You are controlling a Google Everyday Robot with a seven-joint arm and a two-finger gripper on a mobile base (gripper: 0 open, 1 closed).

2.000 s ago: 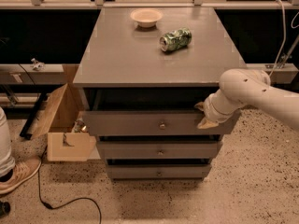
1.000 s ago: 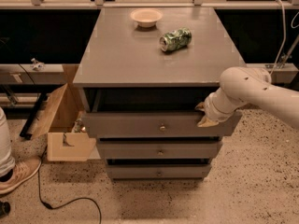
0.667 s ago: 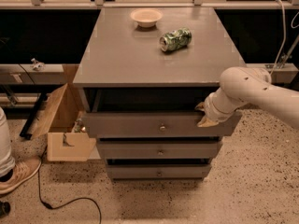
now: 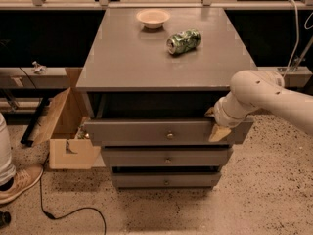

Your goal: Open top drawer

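The white arm (image 4: 274, 94) is brought in from the right and bent down past the front right corner of the table (image 4: 146, 62). The pincer (image 4: 214, 123) is set against the right end of the top drawer (image 4: 142, 130). The pincer is spread, not pinching the drawer front. The top drawer is found just under the table's front edge, standing out a little beyond it, with a dark gap above. Its flat matte grey front is marked by one small brass knob (image 4: 169, 135) at the centre.
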